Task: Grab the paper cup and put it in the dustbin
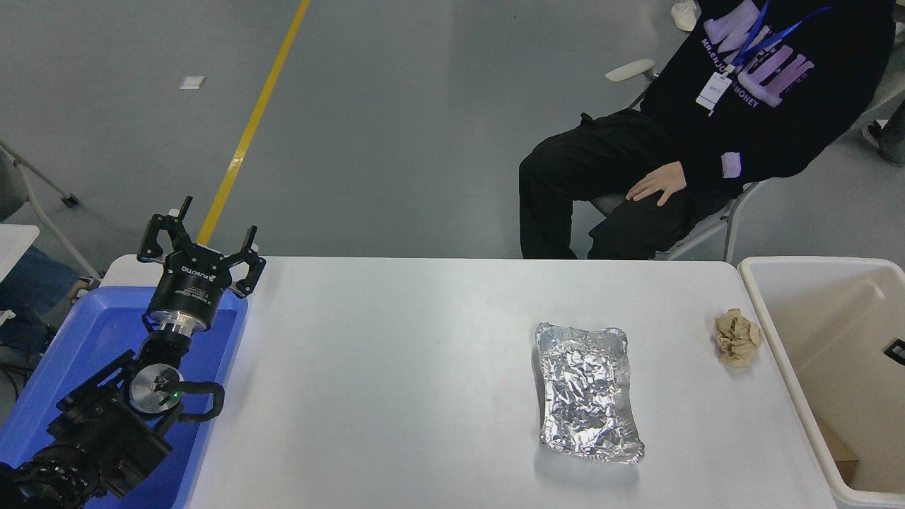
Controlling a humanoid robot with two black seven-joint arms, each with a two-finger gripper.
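The dustbin [813, 262], a large cream-white bin with a beige inside, stands at the table's right end. The paper cup does not show anywhere in this view. Only a small black part of my right gripper [896, 348] shows at the picture's right edge, over the inside of the dustbin; whether it holds anything is hidden. My left gripper [200, 244] is open and empty, parked over the blue tub at the lower left.
A crumpled silver foil tray [585, 392] lies right of the table's middle. A crumpled brown paper ball [737, 337] lies close to the dustbin's left rim. A blue plastic tub [85, 332] stands at the left. A person [707, 134] sits beyond the far edge.
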